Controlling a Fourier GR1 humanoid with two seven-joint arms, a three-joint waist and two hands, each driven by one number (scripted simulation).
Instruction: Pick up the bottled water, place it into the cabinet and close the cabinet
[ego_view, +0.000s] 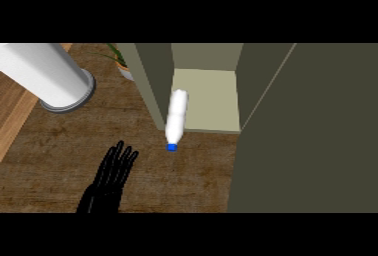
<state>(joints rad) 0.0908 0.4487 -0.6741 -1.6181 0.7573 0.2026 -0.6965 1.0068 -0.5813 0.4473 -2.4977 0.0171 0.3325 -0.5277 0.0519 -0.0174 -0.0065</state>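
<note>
The water bottle (176, 118) is white with a blue cap (172, 147). It lies tilted at the cabinet's front, its base inside on the pale shelf (210, 102) and its cap end sticking out over the counter. The cabinet (151, 80) stands open, its dark door (310, 130) swung out and filling the right side. My left hand (112, 175) rests flat and open on the counter, lower left of the bottle and apart from it. No right hand shows.
A white cylinder on a grey round base (46, 75) stands at the upper left. A plant's leaves (118, 57) show behind the cabinet's left wall. A lighter wooden strip (15, 115) runs along the left edge.
</note>
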